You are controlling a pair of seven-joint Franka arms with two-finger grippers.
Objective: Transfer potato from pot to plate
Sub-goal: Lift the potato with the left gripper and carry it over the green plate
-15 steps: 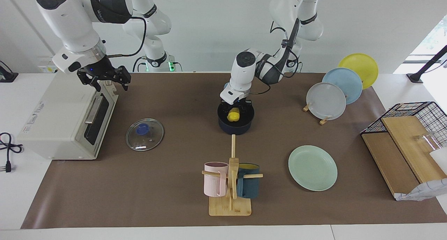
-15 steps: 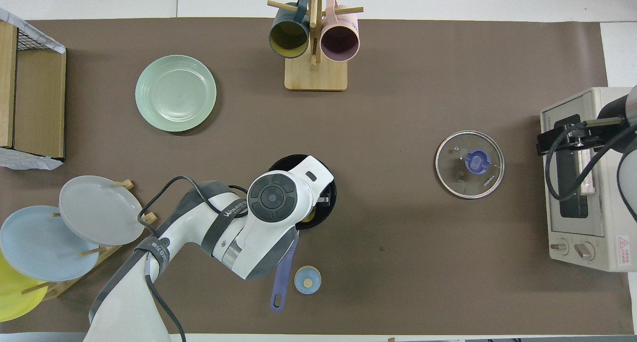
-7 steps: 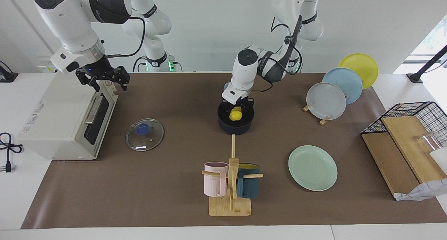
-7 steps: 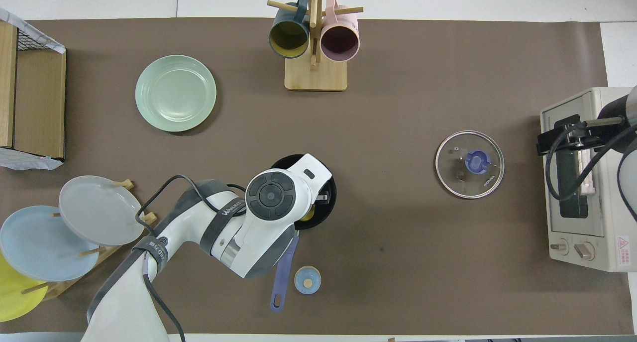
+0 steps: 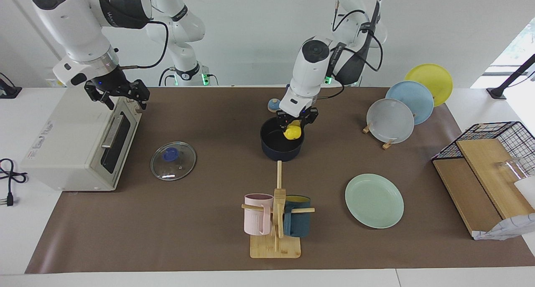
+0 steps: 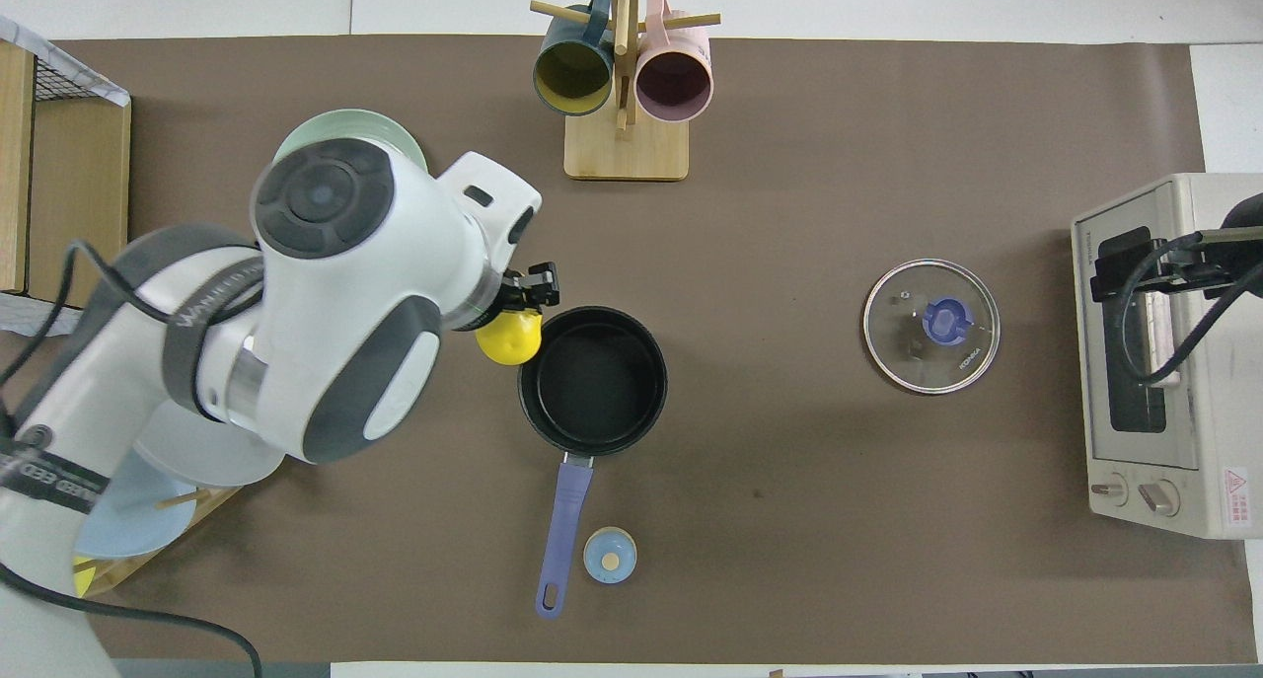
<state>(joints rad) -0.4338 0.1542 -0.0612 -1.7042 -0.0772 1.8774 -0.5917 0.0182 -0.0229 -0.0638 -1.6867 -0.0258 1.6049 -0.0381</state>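
Clamped on the potato (image 5: 292, 132), the left gripper (image 5: 296, 122) hangs over the pot's (image 5: 281, 145) rim at the side toward the left arm's end of the table. That potato is a small bright yellow lump, smooth and glossy like a plastic toy. Below it the dark navy pot shows a bare black inside. Farther from the robots sits the mint-green plate (image 5: 374, 200). Over the toaster oven (image 5: 79, 140) the right gripper (image 5: 118, 93) waits, fingers apart.

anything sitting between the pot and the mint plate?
Nothing: only bare brown mat between the pot and the plate, clearest in the facing view. The left gripper holds the potato over the pot's rim.
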